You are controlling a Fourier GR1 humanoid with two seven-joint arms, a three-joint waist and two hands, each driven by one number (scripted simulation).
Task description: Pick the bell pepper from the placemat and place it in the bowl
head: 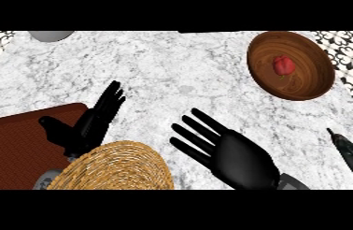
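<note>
Centre: the marble counter lies bare from the upper left across to the bowl, a wide passage.
Upper right: the wooden bowl stands there, its mouth uncovered from above, with the bell pepper inside.
Lower left: the placemat and the woven basket fill this corner; the left hand lies across them, fingers straight.
Lower centre: the right hand, fingers spread, occupies the gap beside the basket.
Right edge: a black object juts in below the bowl.
Top left: a grey round object sits at the edge.

red bell pepper, brown wooden bowl, marbled counter.
</note>
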